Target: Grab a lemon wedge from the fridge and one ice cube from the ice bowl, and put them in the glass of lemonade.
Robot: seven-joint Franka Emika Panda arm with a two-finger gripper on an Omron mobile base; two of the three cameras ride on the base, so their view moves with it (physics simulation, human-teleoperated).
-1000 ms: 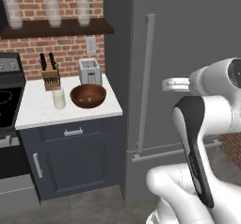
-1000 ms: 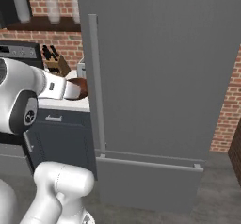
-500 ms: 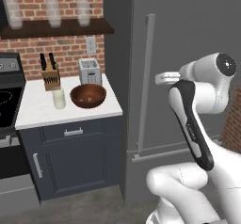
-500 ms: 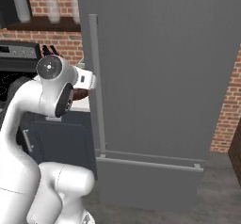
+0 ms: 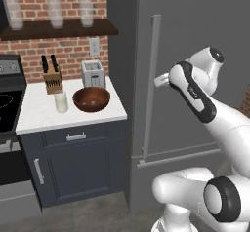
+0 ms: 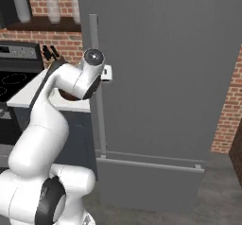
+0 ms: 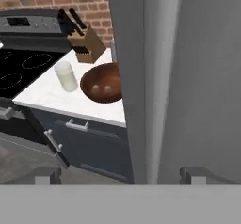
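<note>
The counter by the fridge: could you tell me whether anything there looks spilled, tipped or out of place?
Nothing stands out. The glass, ice bowl, knife block and toaster all stand upright on the counter, with no spill visible. The fridge is shut.

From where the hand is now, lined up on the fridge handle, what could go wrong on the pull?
1. The open hand straddles the fridge handle but hasn't closed, so pulling now would likely slip off.
2. The fridge door is shut, and its swing could crowd the arm close in front.
3. The ice bowl and glass of lemonade sit on the counter next to the fridge; a wide elbow swing could knock them.
</note>
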